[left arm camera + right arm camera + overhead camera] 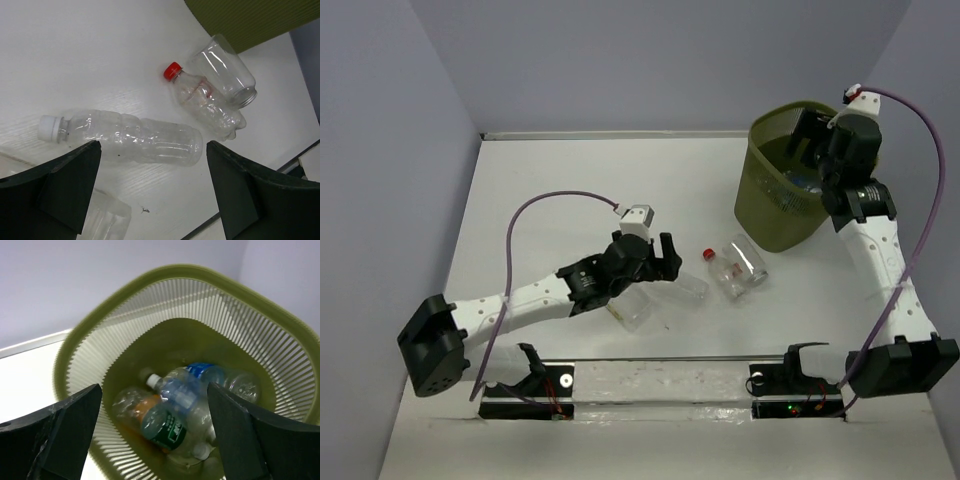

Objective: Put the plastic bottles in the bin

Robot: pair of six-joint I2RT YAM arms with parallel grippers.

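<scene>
White-capped bottle (125,137) lies on the tabletop (75,45) between my left fingers (65,185) and slightly ahead, long axis running finger to finger, cap leftward; they are spread and empty. My right fingers (55,435), spread too, hang over the bin (250,340), farther off. A clear bottle (107,215) beneath my left finger is cut off.

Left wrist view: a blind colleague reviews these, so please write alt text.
A clear white-capped bottle lies on its side on the white table, framed by the open left hand. Beyond it lie a crumpled red-capped bottle and a capless clear bottle beside the olive bin.
</scene>
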